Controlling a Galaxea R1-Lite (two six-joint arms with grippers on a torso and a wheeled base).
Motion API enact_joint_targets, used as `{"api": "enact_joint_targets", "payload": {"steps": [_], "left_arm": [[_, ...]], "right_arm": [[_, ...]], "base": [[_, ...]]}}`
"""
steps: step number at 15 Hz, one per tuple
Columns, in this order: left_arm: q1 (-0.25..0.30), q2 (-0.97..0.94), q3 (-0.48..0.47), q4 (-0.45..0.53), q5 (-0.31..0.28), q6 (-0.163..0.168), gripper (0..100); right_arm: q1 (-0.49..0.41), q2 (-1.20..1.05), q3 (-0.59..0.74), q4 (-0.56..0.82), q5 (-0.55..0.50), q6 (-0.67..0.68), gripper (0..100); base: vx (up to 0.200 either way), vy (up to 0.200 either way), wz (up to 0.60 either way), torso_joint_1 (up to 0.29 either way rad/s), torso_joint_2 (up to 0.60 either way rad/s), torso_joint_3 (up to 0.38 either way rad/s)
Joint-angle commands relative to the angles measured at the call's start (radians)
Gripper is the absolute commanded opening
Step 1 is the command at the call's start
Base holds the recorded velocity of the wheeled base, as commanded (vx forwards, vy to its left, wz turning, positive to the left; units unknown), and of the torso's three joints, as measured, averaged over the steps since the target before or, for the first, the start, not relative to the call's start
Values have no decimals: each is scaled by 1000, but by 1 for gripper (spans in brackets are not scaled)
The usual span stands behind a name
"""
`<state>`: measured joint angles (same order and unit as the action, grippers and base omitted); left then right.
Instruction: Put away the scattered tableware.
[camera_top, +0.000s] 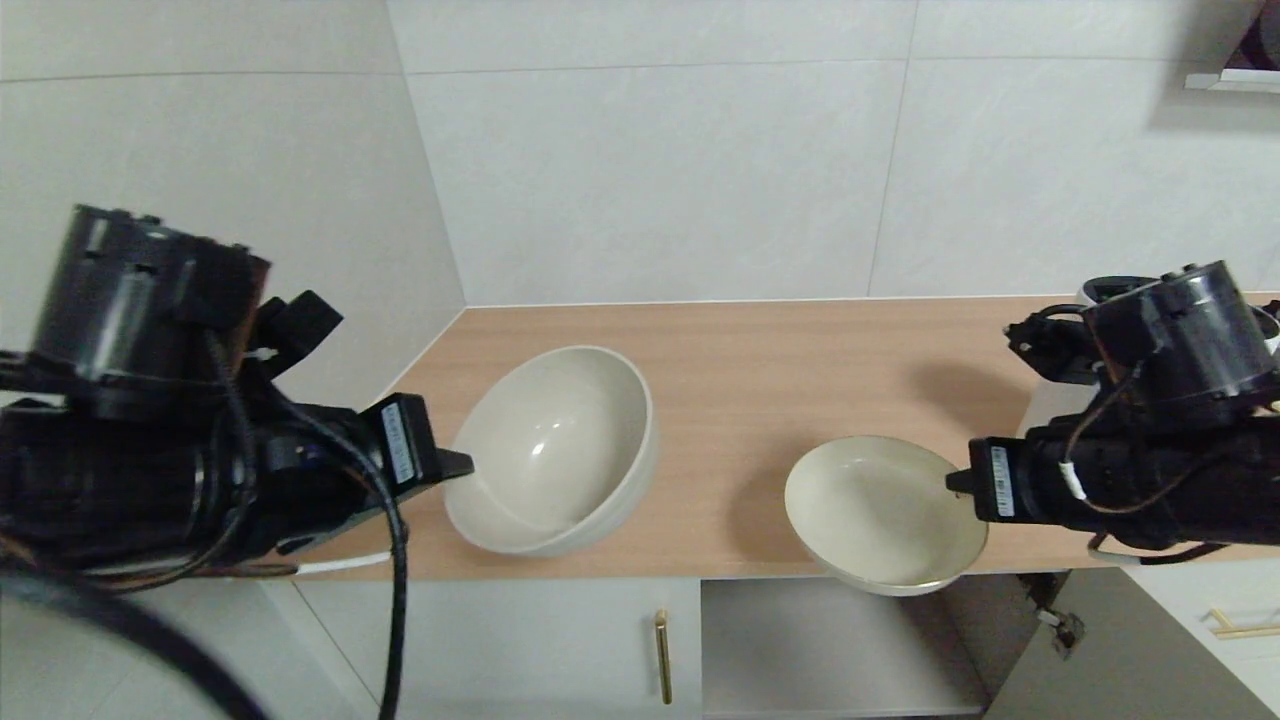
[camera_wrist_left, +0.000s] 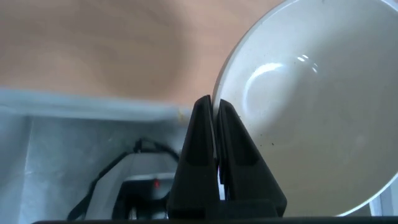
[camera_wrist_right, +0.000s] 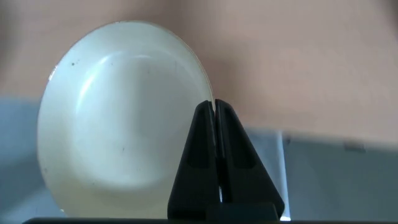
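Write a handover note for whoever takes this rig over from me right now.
Left gripper: fingers shut on the rim of the large bowl, held tilted over the counter's left end.
Right gripper: fingers shut on the rim of the small bowl, held near the counter's front edge.
Done: both bowls gripped.
Left: put both away, then release.
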<state>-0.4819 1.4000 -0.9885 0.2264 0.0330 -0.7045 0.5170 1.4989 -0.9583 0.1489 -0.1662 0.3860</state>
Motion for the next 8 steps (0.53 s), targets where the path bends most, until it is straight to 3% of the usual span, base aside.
{"api": "enact_joint_targets", "payload": {"steps": [1, 7, 8], "left_arm": [[28, -154, 93, -2, -81, 34, 0], [36, -119, 116, -2, -96, 34, 0], [36, -116, 114, -2, -96, 34, 0]], "right_arm": [[-2, -146, 69, 29, 14, 1, 0], [-15, -171, 70, 92, 13, 4, 0], [-15, -166, 72, 92, 11, 4, 0]], "base": [[0, 0, 0, 0, 0, 0], [0, 0, 0, 0, 0, 0], [-200, 0, 0, 2, 2, 2]]}}
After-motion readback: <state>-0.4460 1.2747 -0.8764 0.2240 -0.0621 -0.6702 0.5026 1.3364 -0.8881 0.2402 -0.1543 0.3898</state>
